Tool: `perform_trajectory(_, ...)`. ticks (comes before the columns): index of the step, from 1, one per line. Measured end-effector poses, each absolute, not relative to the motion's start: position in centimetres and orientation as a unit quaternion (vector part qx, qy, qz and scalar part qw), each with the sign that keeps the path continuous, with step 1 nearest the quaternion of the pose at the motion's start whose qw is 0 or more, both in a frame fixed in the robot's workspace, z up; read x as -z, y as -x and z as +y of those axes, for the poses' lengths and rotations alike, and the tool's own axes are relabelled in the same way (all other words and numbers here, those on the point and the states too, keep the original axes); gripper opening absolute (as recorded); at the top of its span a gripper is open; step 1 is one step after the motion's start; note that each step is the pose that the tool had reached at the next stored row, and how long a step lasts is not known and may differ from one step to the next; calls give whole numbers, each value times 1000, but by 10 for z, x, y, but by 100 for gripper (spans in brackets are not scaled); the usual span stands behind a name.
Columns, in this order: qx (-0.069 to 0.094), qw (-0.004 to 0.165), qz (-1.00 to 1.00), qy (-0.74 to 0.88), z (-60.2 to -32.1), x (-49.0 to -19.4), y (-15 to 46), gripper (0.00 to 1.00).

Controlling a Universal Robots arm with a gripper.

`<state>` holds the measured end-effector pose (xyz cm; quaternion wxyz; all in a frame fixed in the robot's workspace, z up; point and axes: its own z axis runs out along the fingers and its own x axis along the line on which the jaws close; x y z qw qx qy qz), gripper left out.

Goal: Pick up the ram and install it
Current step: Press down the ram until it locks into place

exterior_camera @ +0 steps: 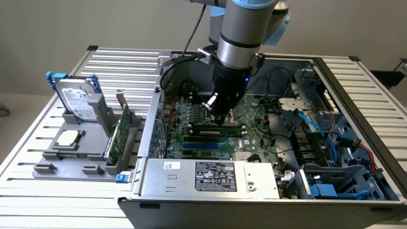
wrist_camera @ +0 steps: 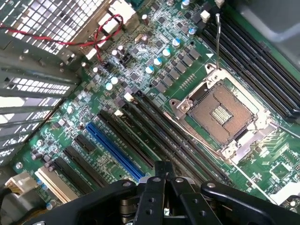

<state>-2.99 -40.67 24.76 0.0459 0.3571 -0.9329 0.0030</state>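
Gripper, fingers pressed together w/ nothing visibly pinched, is down over the motherboard slots, where a ram stick looks already seated just under it, so install seems nearly done.

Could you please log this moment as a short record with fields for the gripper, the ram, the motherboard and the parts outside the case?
gripper: gripper shut, low inside the open computer case, just above the motherboard
ram: a slim green stick lies along the black slots right under the fingertips; whether it is fully seated cannot be told
CPU socket: open and empty
outside the case: hard drive and green expansion card stand in a grey holder on the exterior view's left
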Motion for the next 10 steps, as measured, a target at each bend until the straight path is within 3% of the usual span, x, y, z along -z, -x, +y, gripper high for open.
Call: perform_trajectory(10, -1, 42, -954, -296, -407, -248, 30, 11)
